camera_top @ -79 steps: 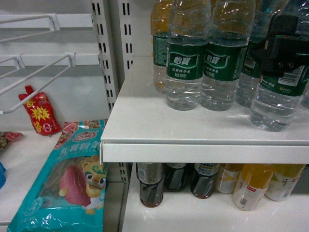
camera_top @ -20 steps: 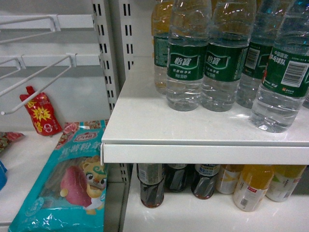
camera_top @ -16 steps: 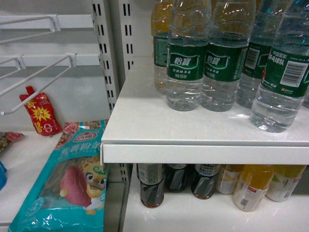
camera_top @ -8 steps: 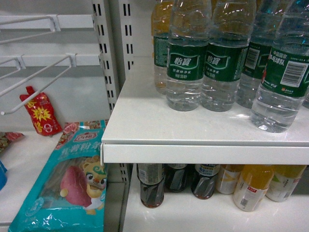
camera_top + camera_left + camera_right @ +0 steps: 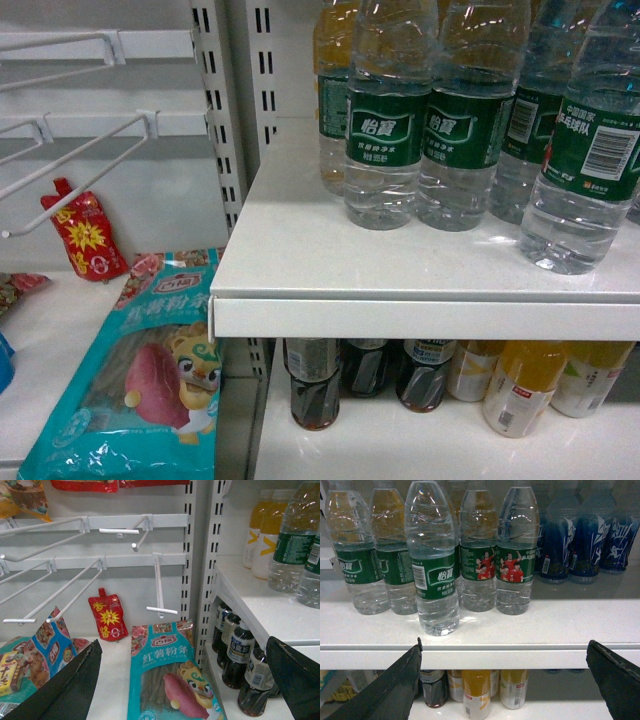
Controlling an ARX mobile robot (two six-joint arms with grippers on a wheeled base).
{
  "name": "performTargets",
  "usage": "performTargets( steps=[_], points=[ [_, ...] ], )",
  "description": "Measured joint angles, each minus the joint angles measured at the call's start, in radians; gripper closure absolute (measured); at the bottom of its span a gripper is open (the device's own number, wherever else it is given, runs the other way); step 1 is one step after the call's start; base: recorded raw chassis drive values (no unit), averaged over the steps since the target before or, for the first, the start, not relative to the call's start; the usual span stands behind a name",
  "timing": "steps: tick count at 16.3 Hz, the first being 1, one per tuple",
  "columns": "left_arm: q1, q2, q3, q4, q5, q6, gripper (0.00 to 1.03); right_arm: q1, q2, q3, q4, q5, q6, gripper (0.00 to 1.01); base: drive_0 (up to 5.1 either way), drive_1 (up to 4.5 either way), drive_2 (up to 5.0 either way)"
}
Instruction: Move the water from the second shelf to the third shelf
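Note:
Several water bottles with dark green labels stand on the white shelf (image 5: 330, 260). One water bottle (image 5: 585, 150) stands nearest the front edge at the right, barcode facing out; in the right wrist view this bottle (image 5: 436, 570) is left of centre. My right gripper (image 5: 504, 645) is open, level with the shelf's front edge, back from the bottle and empty. My left gripper (image 5: 183, 641) is open and empty, facing the hook bay left of the shelves. Neither gripper shows in the head view.
Dark drink bottles (image 5: 313, 385) and orange drink bottles (image 5: 520, 385) fill the shelf below. Blue bottles (image 5: 580, 535) stand right of the water. A teal snack bag (image 5: 140, 370), a red pouch (image 5: 82, 235) and wire hooks (image 5: 80, 160) occupy the left bay.
About five seconds ago a black gripper sat at the right front water bottle; it has left the head view and the bottle stands free. Nothing has moved over the last second.

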Motion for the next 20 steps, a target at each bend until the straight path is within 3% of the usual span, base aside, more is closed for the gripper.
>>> performTargets(
  steps=[20],
  points=[
    [0.0, 0.0, 0.0, -0.004, 0.001, 0.0, 0.05, 0.0, 0.0, 0.0, -0.004, 0.001, -0.002, 0.03, 0.0, 0.0, 0.0]
  ],
)
